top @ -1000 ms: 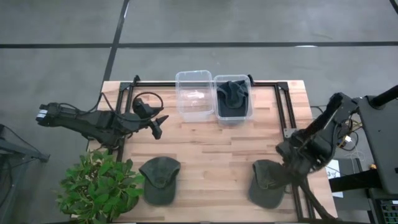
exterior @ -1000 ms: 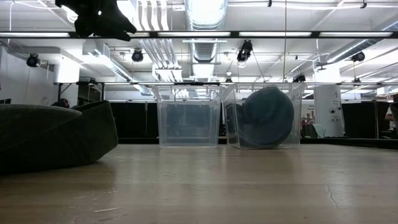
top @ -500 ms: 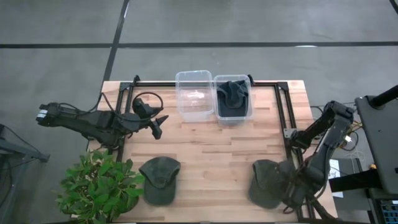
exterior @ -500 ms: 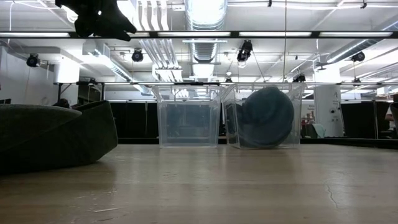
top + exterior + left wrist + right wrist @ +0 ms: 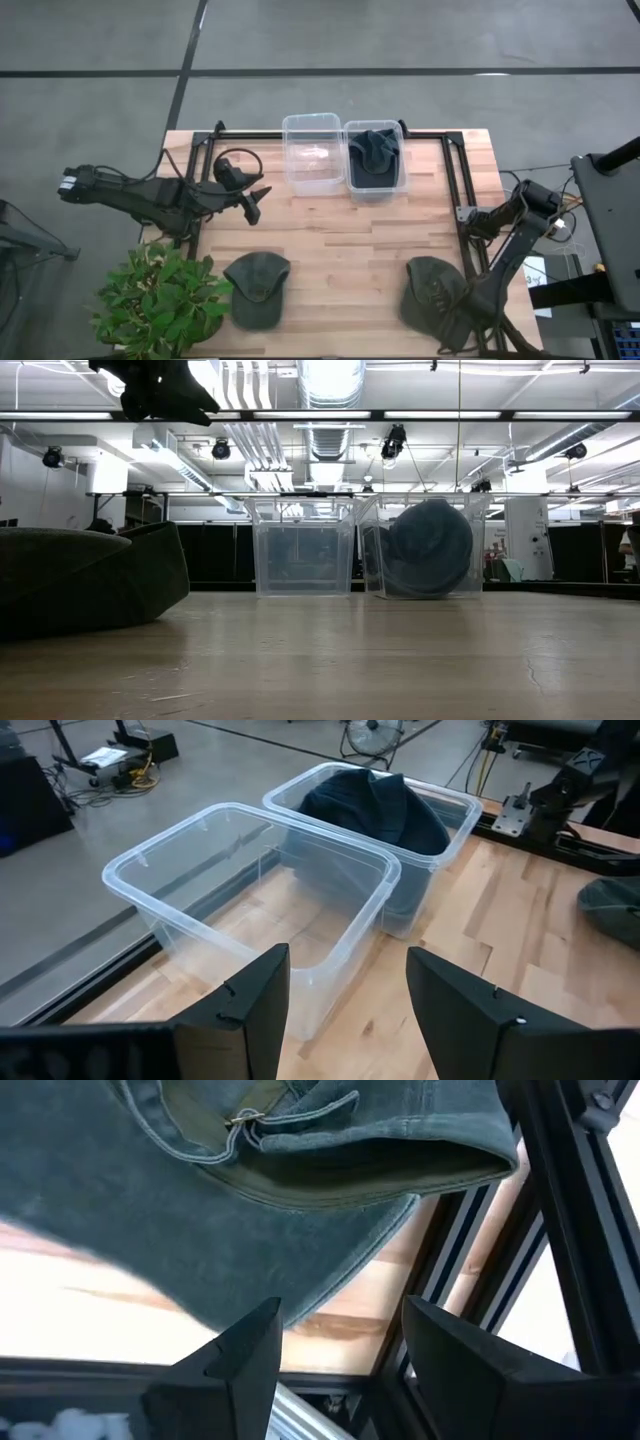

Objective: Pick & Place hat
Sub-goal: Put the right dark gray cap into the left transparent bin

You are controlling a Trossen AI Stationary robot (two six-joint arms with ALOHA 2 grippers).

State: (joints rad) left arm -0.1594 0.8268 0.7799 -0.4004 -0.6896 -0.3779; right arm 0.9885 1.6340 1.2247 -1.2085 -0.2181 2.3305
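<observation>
An olive-green hat (image 5: 428, 292) lies flat on the table near its front right corner. My right gripper (image 5: 453, 334) (image 5: 345, 1370) hangs open just over that hat's near right edge (image 5: 330, 1280), fingers pointing steeply down, touching nothing. A second green hat (image 5: 257, 287) (image 5: 80, 580) lies at the front left. A dark hat (image 5: 375, 155) (image 5: 375, 805) sits in the right of two clear bins. My left gripper (image 5: 252, 203) (image 5: 350, 1010) waits open above the table's left side, facing the bins.
The empty clear bin (image 5: 312, 152) (image 5: 250, 890) stands beside the filled one (image 5: 376, 185) at the table's far middle. A black frame rail (image 5: 468, 235) (image 5: 470, 1230) runs along the table's right side, close to my right gripper. A potted plant (image 5: 160, 300) stands at the front left corner.
My right gripper has gone toward the table's near edge and down, along the right hat's right side to its near right edge, tipping to point more steeply downward. It has stayed open. The hats have not moved.
</observation>
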